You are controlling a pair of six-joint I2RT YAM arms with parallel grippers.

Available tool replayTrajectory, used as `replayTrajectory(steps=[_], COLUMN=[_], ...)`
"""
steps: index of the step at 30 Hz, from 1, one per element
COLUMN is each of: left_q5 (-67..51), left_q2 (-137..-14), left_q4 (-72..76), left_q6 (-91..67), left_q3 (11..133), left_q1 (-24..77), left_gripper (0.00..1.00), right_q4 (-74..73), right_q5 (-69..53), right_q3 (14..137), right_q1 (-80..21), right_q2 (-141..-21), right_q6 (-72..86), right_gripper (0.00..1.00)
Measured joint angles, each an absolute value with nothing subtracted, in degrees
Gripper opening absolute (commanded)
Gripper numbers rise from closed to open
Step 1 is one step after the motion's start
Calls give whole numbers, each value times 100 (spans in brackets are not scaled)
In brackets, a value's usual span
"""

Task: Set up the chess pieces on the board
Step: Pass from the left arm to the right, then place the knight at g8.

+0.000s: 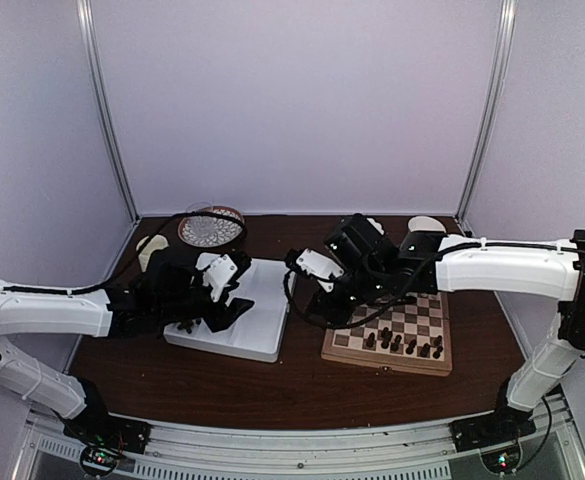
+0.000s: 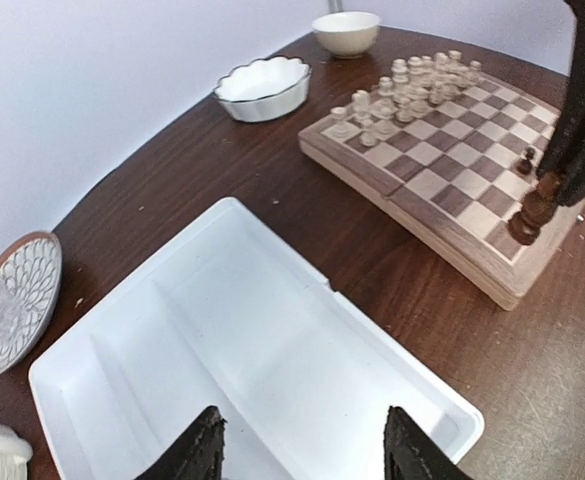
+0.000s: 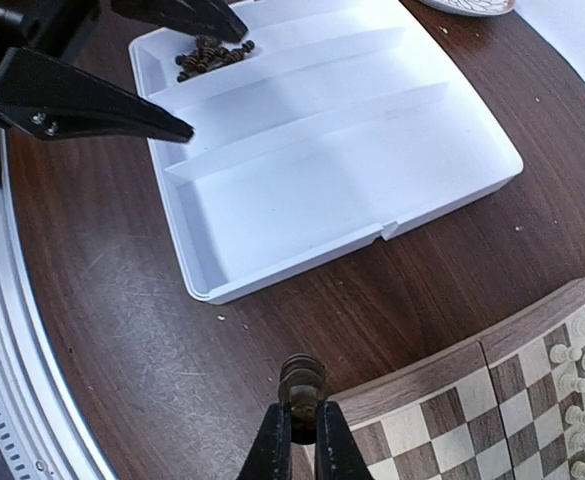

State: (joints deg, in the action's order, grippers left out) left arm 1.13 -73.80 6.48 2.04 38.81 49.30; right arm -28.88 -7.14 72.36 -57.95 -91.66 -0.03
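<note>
The chess pieces [image 1: 404,343] partly stand on the nearest rows of the board [image 1: 427,318]. One more dark piece [image 3: 302,378] is pinched between the fingers of the right gripper [image 3: 302,408] at the board's near left corner; I cannot tell whether it touches the wood. Left of the board, the left gripper [image 2: 302,415] hangs spread wide over the white tray [image 3: 452,150]. A heap of dark chessmen [image 3: 212,55] lies in the tray compartment farthest from the board. Cream chessmen [image 2: 417,80] crowd the board's far rows.
</note>
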Motion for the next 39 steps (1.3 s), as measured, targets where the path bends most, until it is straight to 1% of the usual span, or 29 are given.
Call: replayTrajectory(steps=[3,5,6,8,9,10,12,13,20,27,39], left_q5=[707,1177,1352,1712,1850,1997,2226,2324,2613,2751,2783], left_q2=[-7273,-7181,-7135,-7008,-6952,-6884,-6779,-6733,-6578,-6672,-6893], left_q4=[731,784,803,849,858,893,917,915,847,548,187], left_q6=[-21,-180,-242,-360,-403,-473,-591,-685,-1446,-1798,-1909], left_q3=[3747,3614,3551,3400,3347,3291,3223,3203,3186,3227,3430], left_q1=[4912,4869,4856,4825,4812,4801,4766,4735,4368,4344,4342], left_gripper=[50,50,51,56,63,76,95,97,98,98,97], right_q4=[-3312,-3533,-3647,-3907,-4014,-4095,-4219,-4268,-4386,-4381,-4257], right_q5=[-410,-252,-178,-47,14,51,117,143,143,60,3], right_q3=[7559,7690,7701,7699,7695,7682,7627,7590,7146,6713,6648], right_q1=[-5795,-5795,-5795,-5795,-5793,-5789,-5776,-5760,-5610,-5398,-5284], right_q2=[-9413,-9625,-9732,-9902,-9961,-9994,-9996,-9983,-9791,-9583,-9570], right_q6=[19,60,84,145,163,178,198,207,336,410,447], right_gripper=[0,0,0,0,0,0,0,0,0,0,1])
